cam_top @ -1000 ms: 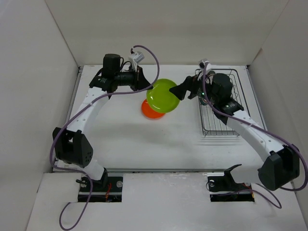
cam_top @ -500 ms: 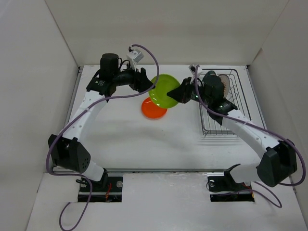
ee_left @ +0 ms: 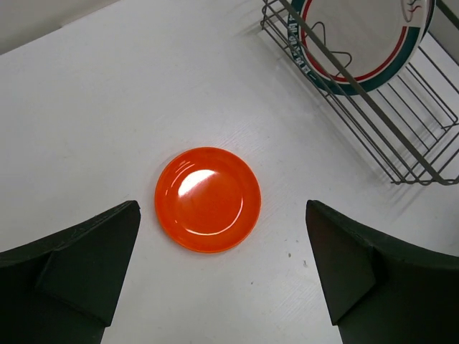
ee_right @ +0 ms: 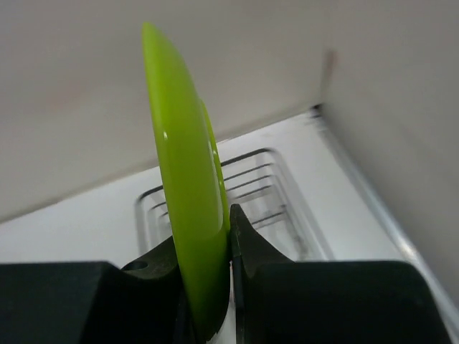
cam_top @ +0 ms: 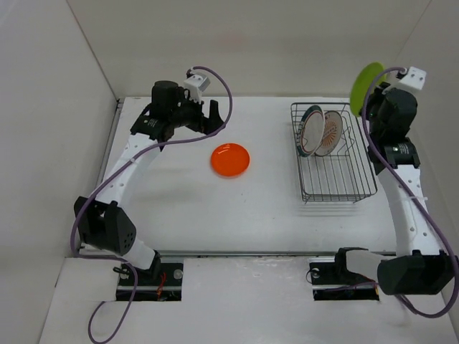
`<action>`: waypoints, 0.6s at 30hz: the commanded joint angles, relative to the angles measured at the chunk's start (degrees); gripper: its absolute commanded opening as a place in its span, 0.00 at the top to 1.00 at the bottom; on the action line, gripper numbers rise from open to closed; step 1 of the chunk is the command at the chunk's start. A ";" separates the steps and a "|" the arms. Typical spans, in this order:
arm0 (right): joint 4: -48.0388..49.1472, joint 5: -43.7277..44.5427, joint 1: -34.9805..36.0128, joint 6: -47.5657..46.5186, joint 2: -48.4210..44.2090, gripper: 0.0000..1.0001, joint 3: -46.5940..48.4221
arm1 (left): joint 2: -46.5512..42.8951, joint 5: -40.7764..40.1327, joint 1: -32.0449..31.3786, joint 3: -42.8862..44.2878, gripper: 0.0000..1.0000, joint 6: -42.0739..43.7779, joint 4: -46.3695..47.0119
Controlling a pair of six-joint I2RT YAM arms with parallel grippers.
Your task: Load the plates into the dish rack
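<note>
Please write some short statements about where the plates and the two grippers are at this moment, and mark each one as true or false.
1. The orange plate lies flat on the table. True.
2. The left gripper is shut on the orange plate. False: it is open and hovers above the plate without touching it.
3. The right gripper holds the lime green plate on edge, raised off the table. True.
4. Three plates stand in the dish rack. False: only two stand there, the teal-rimmed plate and the orange-patterned plate.
</note>
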 commanded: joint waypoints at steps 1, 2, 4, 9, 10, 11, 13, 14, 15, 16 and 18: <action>2.68 9.97 -4.95 -6.85 -1.01 1.00 -1.14 | -0.19 -1.40 -0.04 1.98 0.00 1.28 0.12; 3.56 7.63 -6.10 -7.73 -0.23 1.00 -1.15 | -0.19 -1.39 -0.04 1.98 0.00 1.89 -0.40; 4.62 5.50 -8.39 -10.02 2.84 1.00 -1.15 | 0.34 -1.39 -0.04 1.98 0.00 2.50 -0.40; 5.24 -4.13 -12.25 -10.64 9.70 1.00 0.61 | 1.39 -1.39 -0.04 2.59 0.00 3.83 -2.24; 6.29 -6.26 -14.44 -10.64 10.40 1.00 0.61 | 1.39 -1.39 -0.04 2.59 0.00 3.83 -2.25; 6.99 -8.20 -15.33 -10.64 10.93 1.00 0.61 | 1.39 -1.39 -0.04 2.59 0.00 4.44 -2.25; 7.53 -11.80 -16.74 -11.34 11.64 1.00 0.61 | 1.39 -1.39 -0.04 2.59 0.00 4.97 -2.25; 8.75 -13.04 -17.35 -12.30 12.16 1.00 0.61 | 1.39 -1.39 -0.04 2.59 0.00 4.97 -2.25; 8.76 -14.44 -17.36 -14.05 12.69 1.00 0.08 | 1.39 -1.39 -0.04 2.59 0.00 5.49 -2.25; 8.76 -15.07 -17.36 -14.85 12.70 1.00 -0.44 | 1.39 -0.61 -0.04 2.59 0.00 5.50 -2.25; 9.37 -16.30 -17.36 -15.48 14.27 1.00 -1.67 | 1.92 -0.60 -0.04 2.59 0.00 5.50 -2.25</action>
